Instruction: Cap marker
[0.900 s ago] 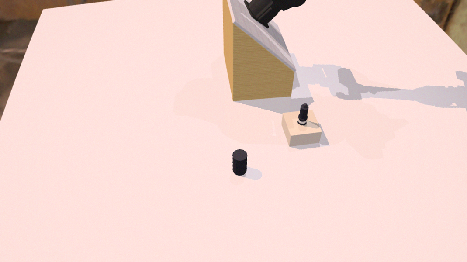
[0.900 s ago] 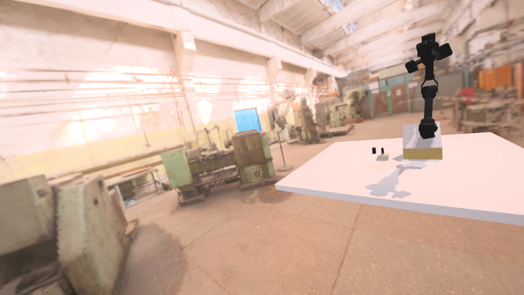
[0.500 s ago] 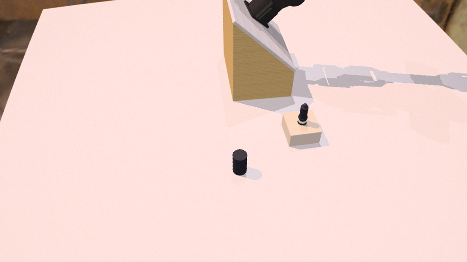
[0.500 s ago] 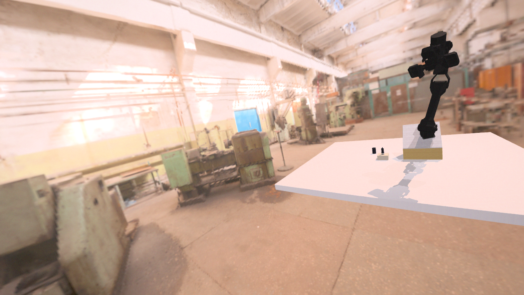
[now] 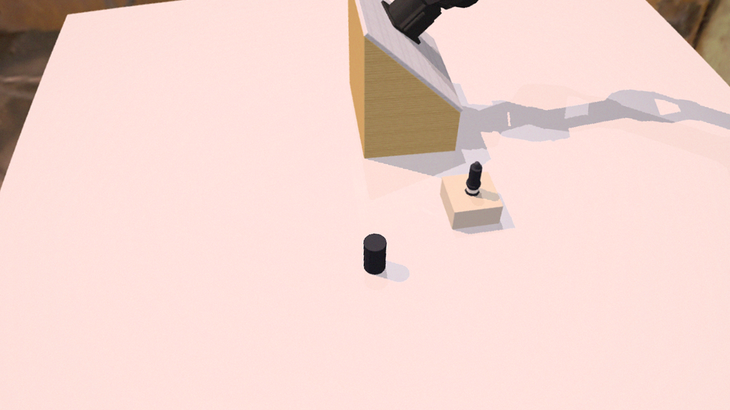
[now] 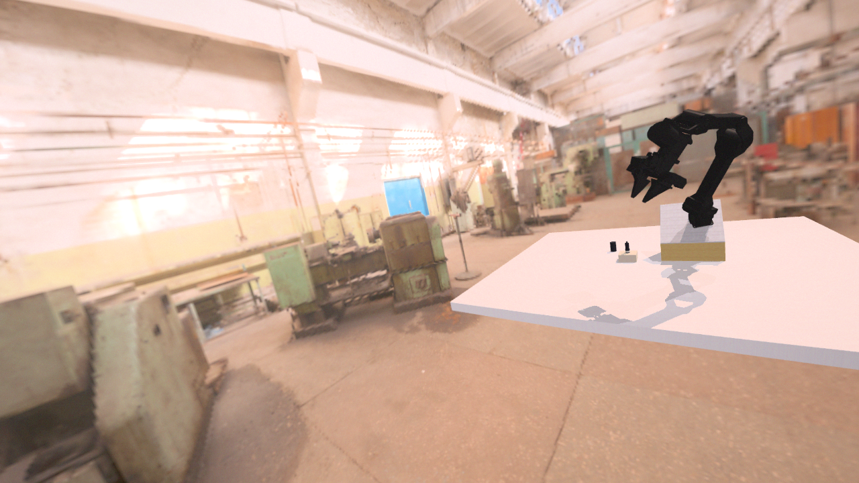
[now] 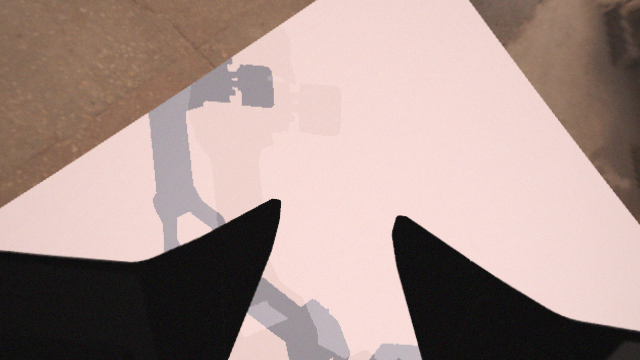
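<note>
The black cap [image 5: 374,255] [image 6: 613,246] stands upright on the table [image 5: 193,276] [image 6: 540,288] [image 7: 425,125]. The holder block [image 5: 475,217] [image 6: 627,257] is pale wood. The marker [image 5: 474,176] [image 6: 627,247] stands upright in it, with its dark tip uncovered and a white ring near the block. My gripper [image 6: 638,199] [image 7: 337,209] is open and empty, with a gap between its fingertips. It hangs high above the table, well above the cap and the marker. The wrist view shows neither cap nor marker, and the gripper is out of the top view.
A wedge-shaped base block [image 5: 412,107] [image 6: 692,251] with a sloped grey top carries the arm [image 5: 417,12] [image 6: 721,162], behind the holder block in the top view. Shadows of the arm lie on the table. Table edges show in the wrist view.
</note>
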